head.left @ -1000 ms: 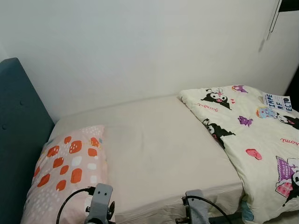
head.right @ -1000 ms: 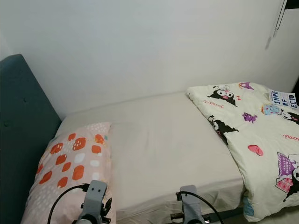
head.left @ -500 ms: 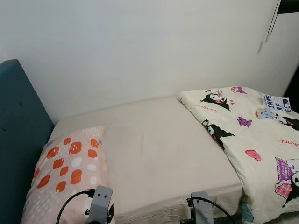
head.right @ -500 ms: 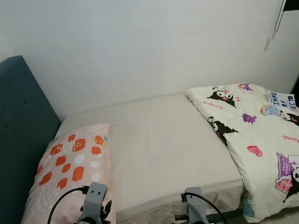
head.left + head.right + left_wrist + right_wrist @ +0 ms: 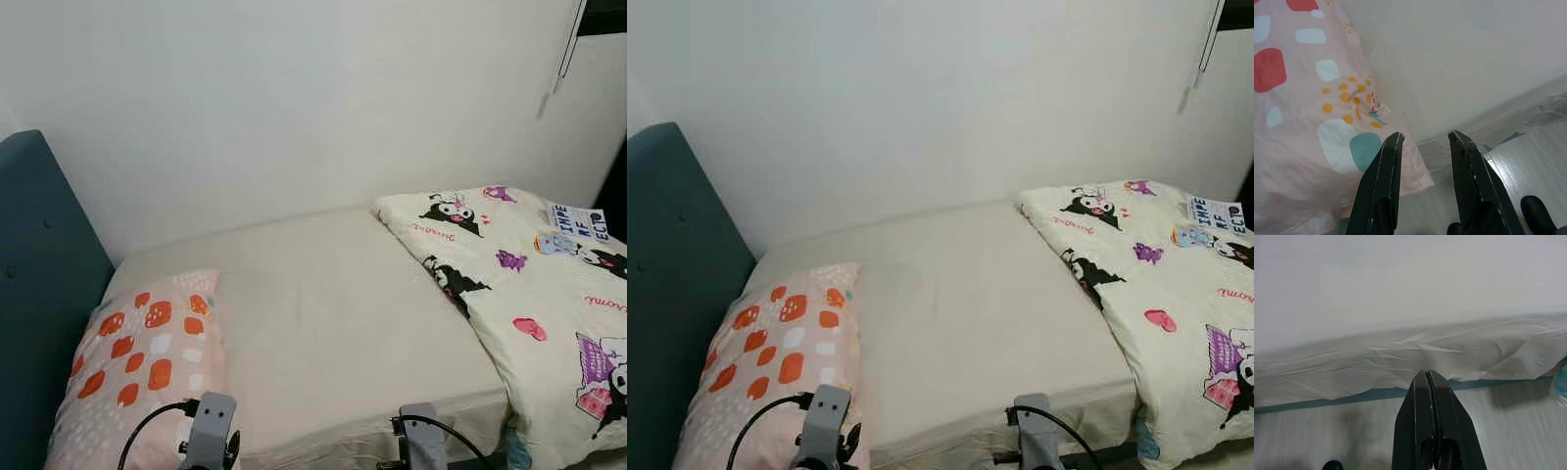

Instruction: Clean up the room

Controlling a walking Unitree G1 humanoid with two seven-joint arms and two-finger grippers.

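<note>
Left hand (image 5: 1422, 139) parted, empty, hovering at pillow (image 5: 147, 357) corner by bed (image 5: 333, 313) edge. Right hand (image 5: 1428, 377) pinched closed, empty, facing sheet edge. Duvet (image 5: 519, 304) bunched at bed's right end. Advice: grip duvet's near corner, draw flat toward pillow.

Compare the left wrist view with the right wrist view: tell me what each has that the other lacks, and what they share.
Left wrist view alone: the pink pillow with red, white and teal patches, its corner just past the open left gripper, whose fingers hold nothing.

Right wrist view alone: the right gripper with its fingers pressed shut, and a teal strip of bed base under the sheet's wrinkled edge.

Both: the cream sheet on the mattress, its near edge hanging toward the pale wood floor, and each gripper short of the bed, touching nothing.
</note>
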